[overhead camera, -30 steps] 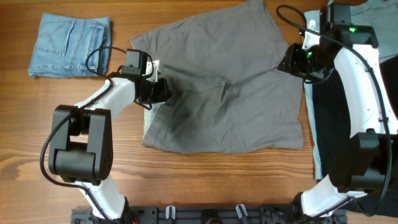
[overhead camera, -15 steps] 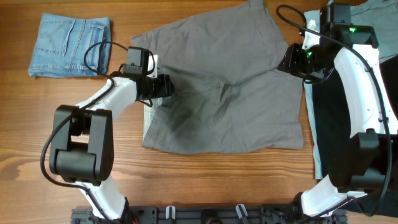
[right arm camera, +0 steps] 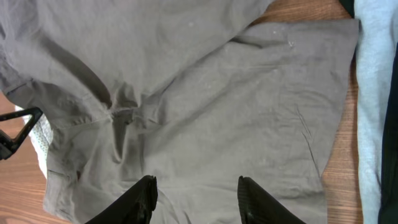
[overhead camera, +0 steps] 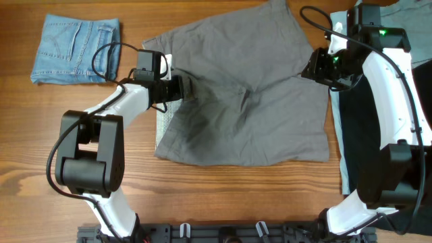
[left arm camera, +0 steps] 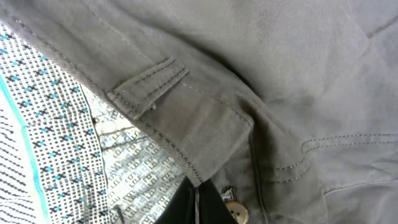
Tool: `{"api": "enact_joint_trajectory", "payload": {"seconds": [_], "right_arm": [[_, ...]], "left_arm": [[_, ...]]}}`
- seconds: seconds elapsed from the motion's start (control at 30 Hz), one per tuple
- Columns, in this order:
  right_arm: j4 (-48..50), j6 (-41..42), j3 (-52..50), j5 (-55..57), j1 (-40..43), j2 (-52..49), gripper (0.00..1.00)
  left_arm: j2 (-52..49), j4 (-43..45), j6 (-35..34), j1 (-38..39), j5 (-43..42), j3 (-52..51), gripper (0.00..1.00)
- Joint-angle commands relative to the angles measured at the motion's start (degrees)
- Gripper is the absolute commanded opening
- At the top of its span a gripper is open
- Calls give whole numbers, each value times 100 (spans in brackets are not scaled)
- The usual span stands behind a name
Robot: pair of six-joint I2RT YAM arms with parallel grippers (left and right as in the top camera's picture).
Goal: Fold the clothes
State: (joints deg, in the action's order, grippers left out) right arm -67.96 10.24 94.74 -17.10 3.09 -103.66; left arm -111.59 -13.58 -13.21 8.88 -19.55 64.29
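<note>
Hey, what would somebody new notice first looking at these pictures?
Big grey-khaki shorts sprawl unfolded across the middle of the table, the left hand apparently pinching their waistband and the right hand open above their right side. Folded blue denim sits in the overhead view's top-left corner.

Even, bright light with soft shadows under the arms; all views sharp, the left-wrist close-up slightly soft.

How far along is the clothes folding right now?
Done: the denim garment lies folded, top left. In hand: the left end effector pinches the grey shorts at the waistband; they lie spread, unfolded. The right end effector hovers open. Left: folding them, plus the pile at right.
</note>
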Motion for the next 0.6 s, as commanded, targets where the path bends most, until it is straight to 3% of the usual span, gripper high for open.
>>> {"api": "enact_joint_trajectory", "payload": {"seconds": [0.0,0.27,0.4,0.47,0.57], "right_arm": [[-28,39,2,52,-9,4,47],[-24,46,2,52,-9,4,47],[-20,46,2,52,-9,4,47],[-20,44,2,52,-9,4,47],[-22,44,2,52,-9,4,47]], "left_arm": [[223,-61,-273,-181,-251,55,4],[1204,-562,-249,-693,601,173,4],[1213,-828,-70,-868,577,170,4],[1150,-859,-68,-850,350,170,11],[1014,-835,-72,-765,197,140,41]]}}
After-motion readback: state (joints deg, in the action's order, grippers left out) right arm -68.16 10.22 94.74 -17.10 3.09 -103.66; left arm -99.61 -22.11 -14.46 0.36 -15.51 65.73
